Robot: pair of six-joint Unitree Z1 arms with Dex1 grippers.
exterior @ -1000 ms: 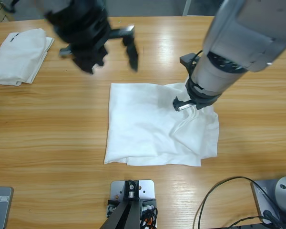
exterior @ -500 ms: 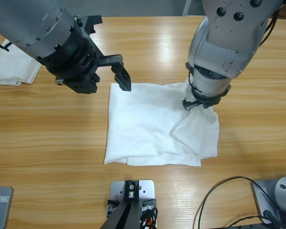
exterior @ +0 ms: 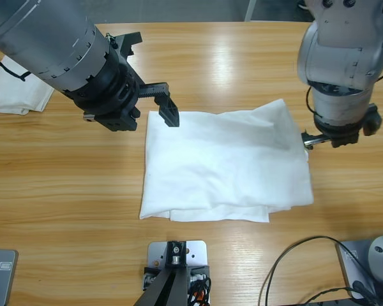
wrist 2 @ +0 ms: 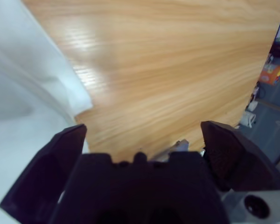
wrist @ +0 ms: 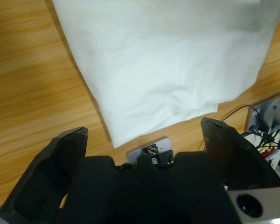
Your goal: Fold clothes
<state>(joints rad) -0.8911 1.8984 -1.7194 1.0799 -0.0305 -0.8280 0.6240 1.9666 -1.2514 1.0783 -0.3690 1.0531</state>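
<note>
A white T-shirt (exterior: 223, 162) lies folded into a rough rectangle in the middle of the wooden table (exterior: 64, 178); its upper right corner sticks out as a point. My left gripper (exterior: 154, 78) hovers open at the shirt's top left corner, one black finger over that corner. The left wrist view looks down on the shirt (wrist: 168, 60) past the open left gripper (wrist: 144, 135). My right gripper (exterior: 311, 137) sits at the shirt's right edge, mostly hidden under its arm. In the right wrist view the right gripper (wrist 2: 142, 135) is open, with the cloth (wrist 2: 23, 93) beside its left jaw.
A second folded white shirt (exterior: 16, 95) lies at the table's far left, partly covered by the left arm. Black cables (exterior: 293, 261) run along the near right edge. Bare wood (wrist 2: 177, 60) extends to the right of the shirt.
The right arm has moved right and the shirt's crumpled right part is now spread flat toward the right. The left arm has shifted slightly, staying by the top left corner.
</note>
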